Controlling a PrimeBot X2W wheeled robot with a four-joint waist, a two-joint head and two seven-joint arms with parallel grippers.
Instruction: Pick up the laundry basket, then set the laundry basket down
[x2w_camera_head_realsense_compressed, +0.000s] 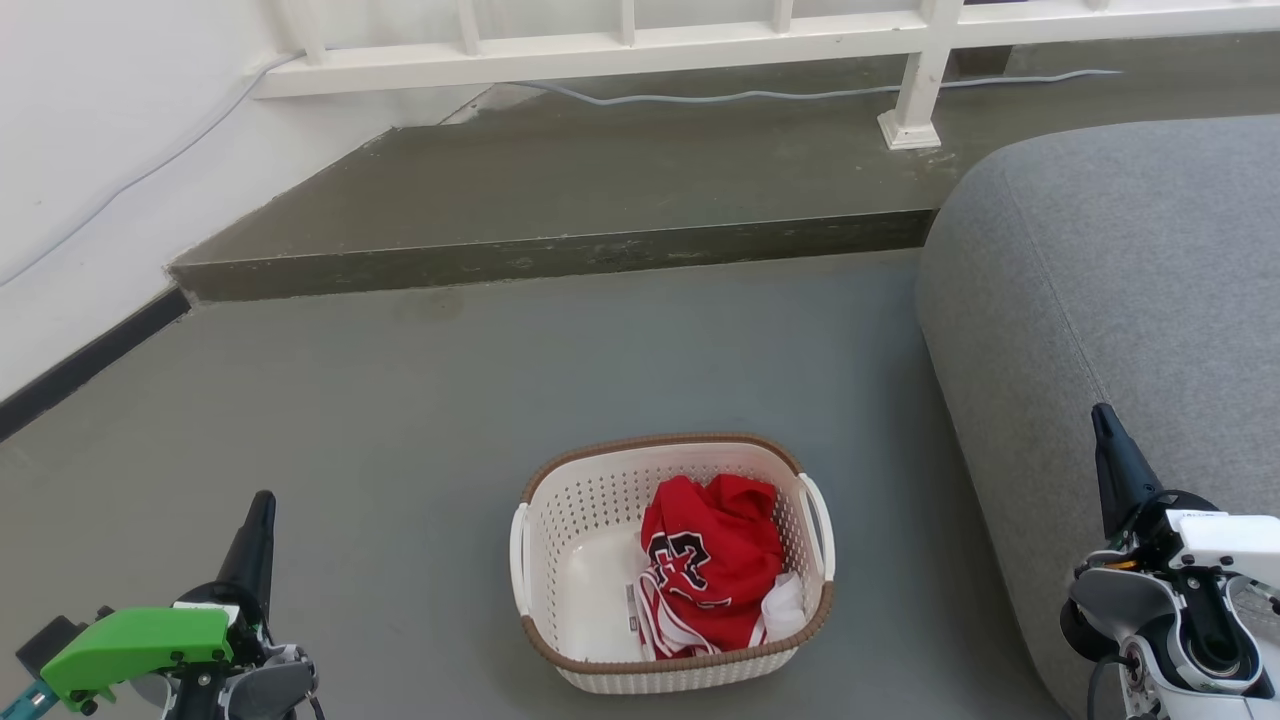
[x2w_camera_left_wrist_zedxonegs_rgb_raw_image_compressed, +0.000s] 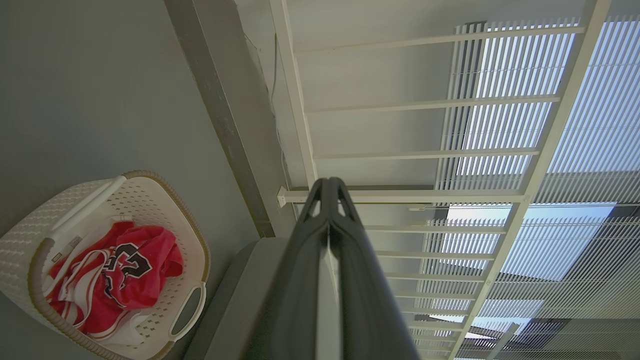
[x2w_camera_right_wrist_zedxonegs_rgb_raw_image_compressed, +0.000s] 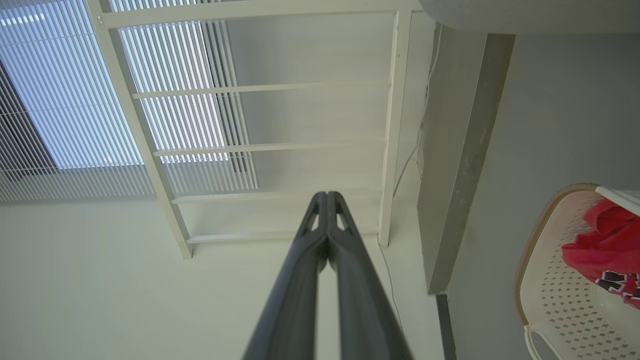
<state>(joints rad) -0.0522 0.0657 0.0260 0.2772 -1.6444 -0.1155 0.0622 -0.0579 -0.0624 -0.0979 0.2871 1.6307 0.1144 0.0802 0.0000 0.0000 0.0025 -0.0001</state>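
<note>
Grey sofa (x2w_camera_head_realsense_compressed: 1100, 290) near laundry basket (x2w_camera_head_realsense_compressed: 590, 505), step (x2w_camera_head_realsense_compressed: 560, 257) beyond

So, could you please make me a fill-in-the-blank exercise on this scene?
The laundry basket stands on the ____.
The jersey inside it is mainly ____.
The left gripper and the right gripper both have their jaws ____.
The grey sofa is to the robot's ____ of the basket.
Missing words: floor, red, shut, right.
</note>
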